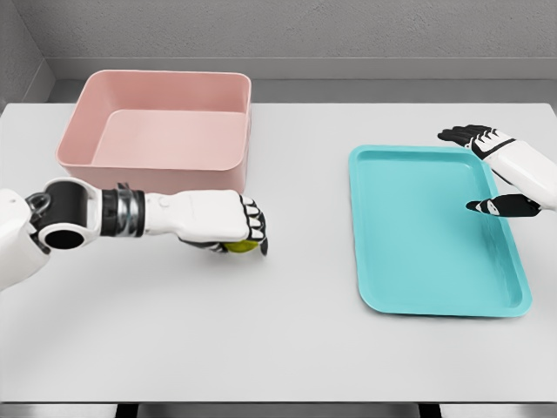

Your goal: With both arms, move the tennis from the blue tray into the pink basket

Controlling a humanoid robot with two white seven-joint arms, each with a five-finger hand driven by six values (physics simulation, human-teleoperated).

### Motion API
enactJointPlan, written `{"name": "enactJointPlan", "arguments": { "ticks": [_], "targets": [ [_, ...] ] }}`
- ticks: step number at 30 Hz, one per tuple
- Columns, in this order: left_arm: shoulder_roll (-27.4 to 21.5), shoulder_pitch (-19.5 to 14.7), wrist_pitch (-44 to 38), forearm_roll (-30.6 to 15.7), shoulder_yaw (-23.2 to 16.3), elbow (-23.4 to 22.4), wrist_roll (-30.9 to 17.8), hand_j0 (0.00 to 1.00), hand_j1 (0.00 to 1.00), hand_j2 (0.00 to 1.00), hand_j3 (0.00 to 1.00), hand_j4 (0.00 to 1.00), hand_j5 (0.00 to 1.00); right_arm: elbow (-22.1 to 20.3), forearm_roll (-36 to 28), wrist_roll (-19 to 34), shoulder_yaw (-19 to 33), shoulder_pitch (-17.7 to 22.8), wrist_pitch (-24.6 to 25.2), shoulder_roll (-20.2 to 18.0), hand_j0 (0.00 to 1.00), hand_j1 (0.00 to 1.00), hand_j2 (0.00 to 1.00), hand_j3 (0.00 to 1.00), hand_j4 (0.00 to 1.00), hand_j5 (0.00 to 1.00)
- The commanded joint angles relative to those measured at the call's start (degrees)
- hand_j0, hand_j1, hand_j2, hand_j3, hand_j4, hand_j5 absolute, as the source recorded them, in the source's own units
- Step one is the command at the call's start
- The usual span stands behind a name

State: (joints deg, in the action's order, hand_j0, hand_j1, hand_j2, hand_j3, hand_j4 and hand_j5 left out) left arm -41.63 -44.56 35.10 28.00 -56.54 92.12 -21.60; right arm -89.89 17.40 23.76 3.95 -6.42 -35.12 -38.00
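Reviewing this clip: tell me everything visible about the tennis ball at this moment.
Only a sliver of the tennis ball shows: yellow-green, peeking out beneath the curled fingers of the left hand, which wraps over it. It sits in that grasp over the white table, just in front of the pink basket and well left of the blue tray. Whether it touches the table cannot be told. Seams and fuzz are not discernible.

Grey wall behind white table

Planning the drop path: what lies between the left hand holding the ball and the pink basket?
Only bare table: the head view shows nothing between the left hand with the ball and the basket.
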Motion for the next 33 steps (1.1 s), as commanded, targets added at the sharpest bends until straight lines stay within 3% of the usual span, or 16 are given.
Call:
{"name": "enactJointPlan", "arguments": {
  "ticks": [1,21,31,33],
  "targets": [
    [-1.1,0.0,-0.1,-0.4,0.2,0.6,0.1,0.64,0.64,0.64,0.64,0.64,0.64,0.0,-0.4,0.0,0.0,0.0,0.1,-0.1,1.0,1.0,1.0,1.0,1.0,1.0],
    [-5.2,-6.9,-0.1,-2.4,2.7,-1.2,0.1,0.64,0.64,0.64,0.64,0.64,0.64,0.0,-0.4,0.0,0.0,0.0,0.1,-0.1,1.0,1.0,1.0,1.0,1.0,1.0],
    [-4.6,-11.3,-0.1,-2.5,5.9,-12.4,0.1,0.65,0.65,0.65,0.65,0.65,0.65,0.2,-0.4,0.0,0.1,0.0,0.1,-0.1,1.0,1.0,1.0,1.0,1.0,1.0],
    [-4.5,-11.5,-0.1,-2.6,7.1,-17.1,0.1,0.65,0.65,0.65,0.65,0.65,0.65,0.3,-0.4,0.0,0.1,0.0,0.1,-0.1,1.0,1.0,1.0,1.0,1.0,1.0]
  ]
}}
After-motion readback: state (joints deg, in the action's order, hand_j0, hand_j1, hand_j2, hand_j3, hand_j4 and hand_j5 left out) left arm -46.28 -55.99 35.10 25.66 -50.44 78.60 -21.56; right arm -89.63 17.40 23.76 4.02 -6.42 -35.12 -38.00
